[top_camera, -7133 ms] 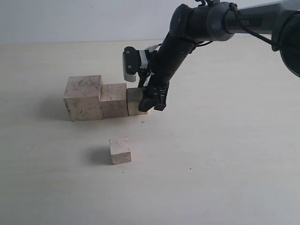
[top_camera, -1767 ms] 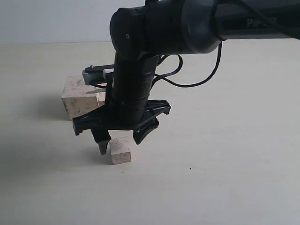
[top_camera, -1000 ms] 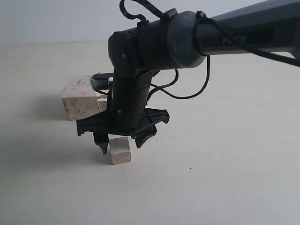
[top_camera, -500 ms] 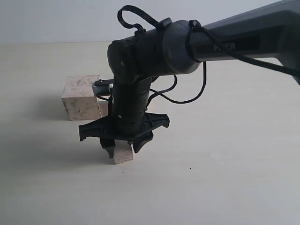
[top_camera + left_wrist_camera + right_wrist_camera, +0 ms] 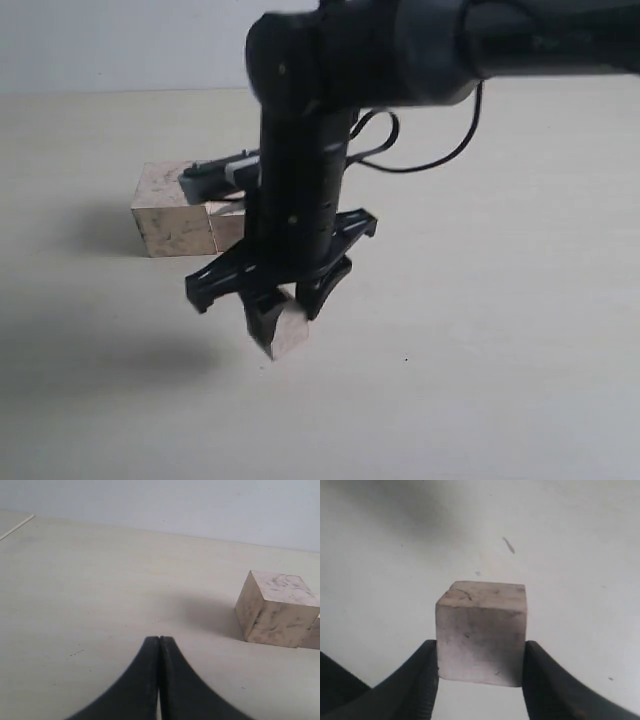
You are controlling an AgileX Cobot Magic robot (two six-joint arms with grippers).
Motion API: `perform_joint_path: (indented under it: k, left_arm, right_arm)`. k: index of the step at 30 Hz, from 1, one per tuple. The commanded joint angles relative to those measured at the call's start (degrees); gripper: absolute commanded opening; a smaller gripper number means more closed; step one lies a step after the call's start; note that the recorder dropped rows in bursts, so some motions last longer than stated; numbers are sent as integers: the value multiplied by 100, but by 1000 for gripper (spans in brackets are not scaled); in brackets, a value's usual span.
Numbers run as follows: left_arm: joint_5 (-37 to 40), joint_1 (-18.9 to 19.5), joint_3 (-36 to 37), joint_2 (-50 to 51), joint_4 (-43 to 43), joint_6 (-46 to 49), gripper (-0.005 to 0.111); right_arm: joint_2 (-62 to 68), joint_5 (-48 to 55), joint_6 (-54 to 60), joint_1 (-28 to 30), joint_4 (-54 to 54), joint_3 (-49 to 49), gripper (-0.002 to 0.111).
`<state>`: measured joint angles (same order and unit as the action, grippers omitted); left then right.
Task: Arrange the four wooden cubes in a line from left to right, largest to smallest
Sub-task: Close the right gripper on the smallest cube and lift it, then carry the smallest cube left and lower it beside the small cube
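Note:
My right gripper (image 5: 284,318) is shut on the small wooden cube (image 5: 291,336), which hangs tilted just above the table. In the right wrist view this pale cube (image 5: 481,632) sits squarely between both black fingers (image 5: 422,675), touching each. The largest cube (image 5: 165,213) stands on the table at the back left with a smaller cube (image 5: 229,226) against its right side; the arm hides whatever stands beyond that. In the left wrist view my left gripper (image 5: 159,640) is shut on nothing, well above the table, with the largest cube (image 5: 276,608) ahead of it.
The right arm (image 5: 305,150) reaches down from the upper right and covers the right end of the cube row. A pale wall (image 5: 120,45) bounds the table at the back. The sliver of a second cube (image 5: 313,635) shows at the left wrist view's edge.
The right gripper's fingers closed on the small cube, then lifted it off the table and carried it slightly right; the wrist has turned, so the cube now hangs tilted.

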<state>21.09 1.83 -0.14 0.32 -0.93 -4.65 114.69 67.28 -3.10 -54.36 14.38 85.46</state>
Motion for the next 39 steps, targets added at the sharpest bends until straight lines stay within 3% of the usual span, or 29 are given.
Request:
perform_joint_path:
  k: [1,9,11,13,16,17,22,23,39]
  left_arm:
    - [-51,-24,14,-32,-36,-18,0]
    - [-51,-24,14,-32,-36,-18,0]
    - [-51,-24,14,-32,-36,-18,0]
    - [-51,-24,14,-32,-36,-18,0]
    - [-51,-24,14,-32,-36,-18,0]
    - [-51,-24,14,-32,-36,-18,0]
    - [-51,-24,14,-32,-36,-18,0]
    - [-51,-24,14,-32,-36,-18,0]
    - [-51,-24,14,-32,-36,-18,0]
  right_arm:
    - [-712,268,803,696,-224,32,0]
    - [-1194,268,2022,2308,-510,32,0]
    - [-1044,268,2158,2571,-1019,11,0]
    - [-880,22,1966,2607,-1480,13,0]
    - [-766,-739,1789,2607,-1309,13,0]
    - [-756,-812,2111,2607,-1218,13,0]
    - [-462,-901,5770,2607,-620,13,0]
    - [-388,-913,5974,2607,-595,13,0]
    - [379,-2070,6694,2607,346,13,0]
